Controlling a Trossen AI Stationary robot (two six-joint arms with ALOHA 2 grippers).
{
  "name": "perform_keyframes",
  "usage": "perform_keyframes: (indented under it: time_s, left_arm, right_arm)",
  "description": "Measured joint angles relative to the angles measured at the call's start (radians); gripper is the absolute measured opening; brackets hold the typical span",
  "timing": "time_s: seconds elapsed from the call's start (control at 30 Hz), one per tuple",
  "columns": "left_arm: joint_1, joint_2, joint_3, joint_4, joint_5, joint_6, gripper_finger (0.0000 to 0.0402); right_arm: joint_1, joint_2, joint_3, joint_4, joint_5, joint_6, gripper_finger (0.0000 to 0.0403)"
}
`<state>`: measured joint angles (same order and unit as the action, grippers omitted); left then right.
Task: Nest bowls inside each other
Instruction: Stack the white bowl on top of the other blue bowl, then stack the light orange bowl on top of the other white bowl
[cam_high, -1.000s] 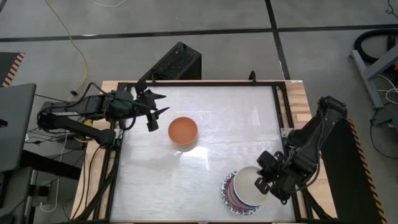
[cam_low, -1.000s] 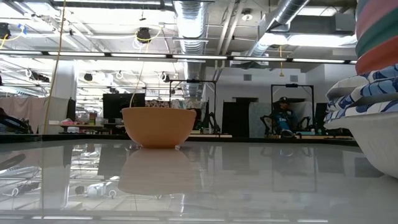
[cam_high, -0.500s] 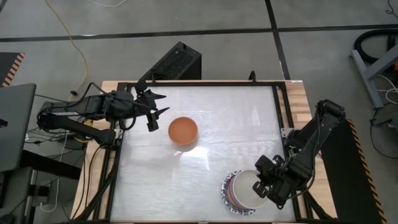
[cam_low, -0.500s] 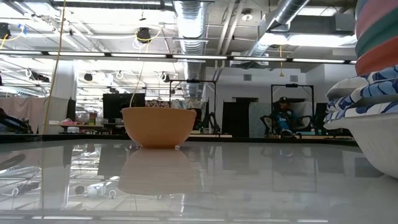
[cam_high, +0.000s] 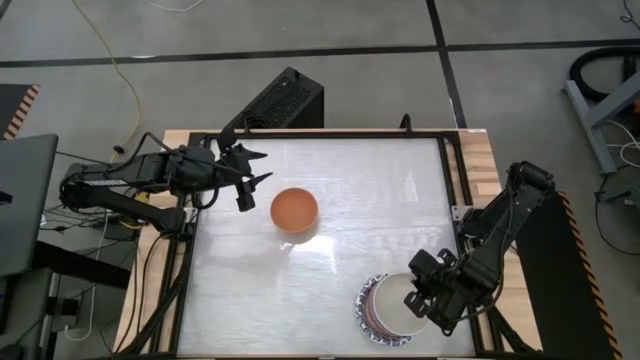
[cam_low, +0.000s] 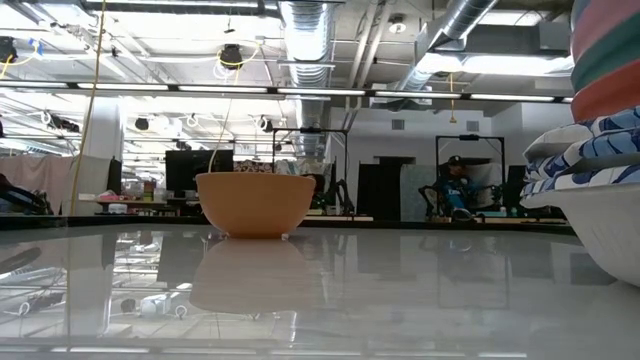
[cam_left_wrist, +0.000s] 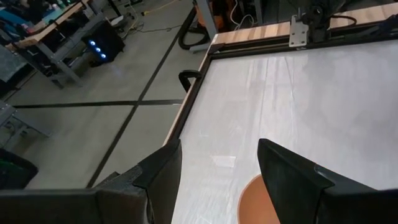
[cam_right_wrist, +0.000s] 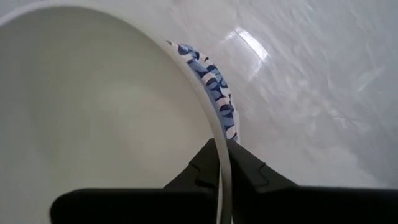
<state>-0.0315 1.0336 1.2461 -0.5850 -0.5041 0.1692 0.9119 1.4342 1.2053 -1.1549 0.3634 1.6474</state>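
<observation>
An orange bowl (cam_high: 294, 209) stands alone mid-counter (cam_high: 330, 180), nothing blocking it. The right gripper (cam_high: 428, 300) jaws straddle the white bowl's (cam_high: 398, 300) rim atop the stack (cam_high: 372, 318), lower than a second ago. The left gripper (cam_high: 252, 178) jaws hang released beside the orange bowl.

No words, labels, brands or numbers can be read in any view. The far screens and fittings in the room behind the table may carry markings, but they are too small to make out.

An orange bowl (cam_high: 294, 209), a cream-white bowl (cam_high: 398, 300) over blue-and-white patterned rims (cam_right_wrist: 211, 87).
</observation>
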Motion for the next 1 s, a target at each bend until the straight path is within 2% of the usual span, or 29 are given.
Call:
perform_keyframes:
  time_s: [0.3, 0.73, 1.0]
  left_arm:
    - [0.000, 0.000, 0.000, 0.000, 0.000, -0.002, 0.0202]
    - [0.000, 0.000, 0.000, -0.009, 0.001, -0.035, 0.0202]
    - [0.031, 0.000, -0.001, -0.082, 0.055, -0.161, 0.0202]
  right_arm:
    - [-0.001, 0.000, 0.000, -0.004, -0.002, 0.002, 0.0092]
    - [-0.006, -0.012, 0.000, -0.002, -0.001, 0.001, 0.0228]
    - [-0.012, -0.099, 0.001, -0.030, 0.003, -0.005, 0.0241]
